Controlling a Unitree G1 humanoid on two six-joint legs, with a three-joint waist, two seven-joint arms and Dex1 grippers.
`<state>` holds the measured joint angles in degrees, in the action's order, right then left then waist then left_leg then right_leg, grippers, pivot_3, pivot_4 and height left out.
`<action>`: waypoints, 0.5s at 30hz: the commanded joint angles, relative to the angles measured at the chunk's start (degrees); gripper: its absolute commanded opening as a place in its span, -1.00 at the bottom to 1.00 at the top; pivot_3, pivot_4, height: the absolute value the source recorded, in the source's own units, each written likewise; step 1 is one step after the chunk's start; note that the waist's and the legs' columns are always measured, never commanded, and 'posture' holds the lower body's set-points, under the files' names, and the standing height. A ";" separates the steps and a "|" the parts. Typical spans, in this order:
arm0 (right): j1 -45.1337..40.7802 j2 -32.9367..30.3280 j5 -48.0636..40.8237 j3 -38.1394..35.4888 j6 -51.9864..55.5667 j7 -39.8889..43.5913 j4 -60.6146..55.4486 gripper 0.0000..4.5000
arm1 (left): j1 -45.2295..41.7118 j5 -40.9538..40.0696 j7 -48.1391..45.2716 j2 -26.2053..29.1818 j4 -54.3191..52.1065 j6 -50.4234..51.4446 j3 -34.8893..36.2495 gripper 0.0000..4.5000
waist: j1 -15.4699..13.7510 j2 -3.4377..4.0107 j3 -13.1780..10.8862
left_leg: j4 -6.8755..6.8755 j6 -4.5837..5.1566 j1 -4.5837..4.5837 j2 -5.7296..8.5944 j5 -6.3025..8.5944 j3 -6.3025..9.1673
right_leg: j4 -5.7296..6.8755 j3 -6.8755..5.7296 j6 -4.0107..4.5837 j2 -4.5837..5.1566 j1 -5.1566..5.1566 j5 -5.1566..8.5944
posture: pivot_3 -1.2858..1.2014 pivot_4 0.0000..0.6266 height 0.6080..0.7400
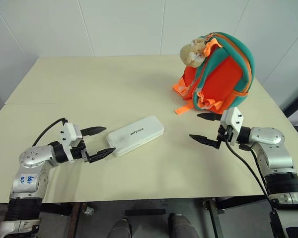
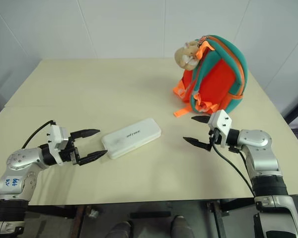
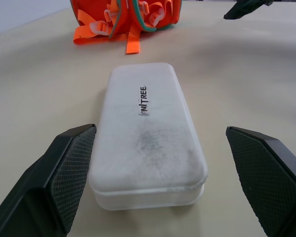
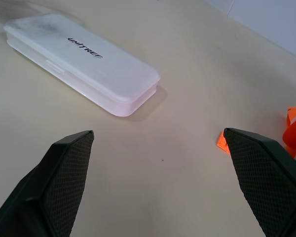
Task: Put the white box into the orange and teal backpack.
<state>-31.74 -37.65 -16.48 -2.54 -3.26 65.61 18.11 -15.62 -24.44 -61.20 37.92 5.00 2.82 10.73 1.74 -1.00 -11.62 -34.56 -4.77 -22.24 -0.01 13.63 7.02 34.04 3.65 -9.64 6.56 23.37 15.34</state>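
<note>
White box (image 1: 135, 135) flat; orange-teal backpack (image 1: 220, 74) upright beyond

Bright, even overhead light, no glare. Soft short shadows under the white box (image 1: 135, 135) and orange and teal backpack (image 1: 219, 73) on the table (image 1: 89, 94). Head views sharp; wrist views slightly soft far off.

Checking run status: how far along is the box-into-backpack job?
Nothing done yet: the white box lies flat on the table, apart from the orange and teal backpack. In hand: left gripper open at the box's end, right gripper open, empty. Left: grasp, lift, insert.
</note>
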 commanded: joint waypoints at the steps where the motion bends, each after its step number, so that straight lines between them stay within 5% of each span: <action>1: -1.13 -0.92 -0.66 -1.37 -0.51 0.24 -0.41 0.98 | -1.05 -0.37 0.17 0.05 -1.14 -1.42 0.72 1.00 | 0.01 0.00 0.00 | -0.01 0.00 0.00 0.00 0.00 0.00 | 0.00 0.00 0.00 0.00 0.00 0.00 | 0.03 -0.52 1.00; 8: -8.69 5.55 0.64 2.37 -1.23 0.23 4.39 0.98 | 1.57 -0.35 3.00 0.35 -1.49 -1.92 3.14 1.00 | 1.08 0.01 0.00 | -0.04 -0.01 0.04 -0.01 -0.01 0.00 | 0.10 0.00 0.00 -0.01 0.01 -0.01 | 0.03 -0.52 1.00; 11: -13.96 9.15 4.83 4.92 -6.84 -0.79 15.07 0.72 | 4.21 1.54 5.79 1.39 -0.58 -3.39 5.61 0.75 | 1.43 0.00 0.00 | -0.04 -0.02 0.05 -0.01 -0.01 0.01 | 0.14 0.00 0.01 -0.01 0.01 0.00 | 0.03 -0.52 1.00; 15: -20.01 13.03 9.32 6.68 -14.15 -2.51 30.39 0.09 | 8.31 4.41 10.32 2.41 -1.18 -4.42 7.90 0.20 | 1.55 0.01 -0.01 | 0.03 -0.02 0.04 -0.01 -0.01 0.01 | 0.13 0.00 0.03 0.00 0.05 0.01 | 0.03 -0.52 1.00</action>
<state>-49.78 -25.19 -8.34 4.16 -13.89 63.88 44.82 -8.32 -21.22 -52.83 39.46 5.06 -0.27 16.48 3.30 -0.99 -11.63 -34.49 -4.79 -22.20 -0.02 13.62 7.02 34.17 3.66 -9.60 6.56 23.43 15.36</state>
